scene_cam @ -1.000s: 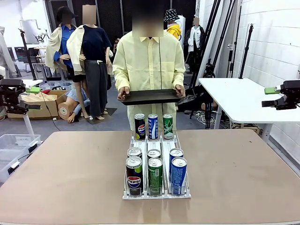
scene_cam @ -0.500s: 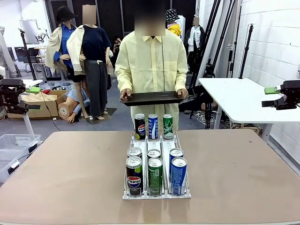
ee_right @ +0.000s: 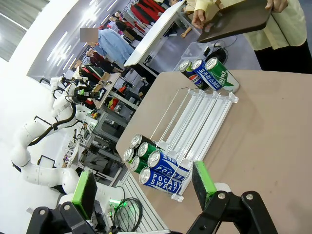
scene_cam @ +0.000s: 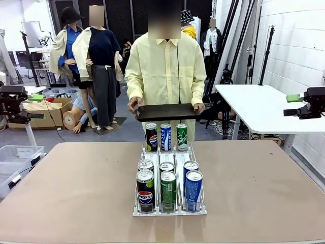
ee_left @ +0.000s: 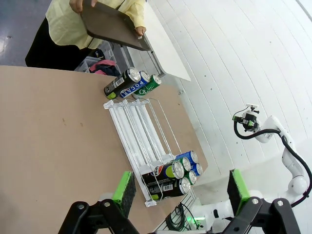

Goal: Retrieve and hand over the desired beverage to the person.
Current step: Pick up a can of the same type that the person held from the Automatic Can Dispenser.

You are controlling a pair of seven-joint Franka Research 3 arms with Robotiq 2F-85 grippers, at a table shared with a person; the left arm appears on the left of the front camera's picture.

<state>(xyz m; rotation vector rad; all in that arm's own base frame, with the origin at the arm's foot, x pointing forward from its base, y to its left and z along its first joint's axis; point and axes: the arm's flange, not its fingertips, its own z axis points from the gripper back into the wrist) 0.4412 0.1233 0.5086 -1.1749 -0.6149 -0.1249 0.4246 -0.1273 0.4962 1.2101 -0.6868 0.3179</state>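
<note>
Off either side of the table (scene_cam: 61, 193), both claws hang wide open and empty: the left claw (scene_cam: 36, 107) past the left edge, the right claw (scene_cam: 292, 105) past the right, each well apart from the drinks. Between them, mid-table, stands a clear three-lane rack (scene_cam: 175, 154). Six near cans (scene_cam: 166, 166) crowd its near end in two rows, with a Pepsi (scene_cam: 145, 190), a green can (scene_cam: 168, 190) and a blue Pocari (scene_cam: 193, 190) in front. Three far cans (scene_cam: 165, 137) stand at the other end. Beyond the table the person (scene_cam: 165, 71) holds a dark tray (scene_cam: 165, 112) level in both hands.

Which drink is wanted I cannot tell, so that likely needs settling before either arm reaches. The arm on the chosen lane's side seems the better pick. The near cans stand close together, so the fingers should come down from above without nudging neighbours. The can should then go straight up clear of the rack and travel upright to the tray.

Against a second earlier, the person has shifted slightly toward picture right and the tray sits lower, nearer the far cans. Claws and cans have not moved.
</note>
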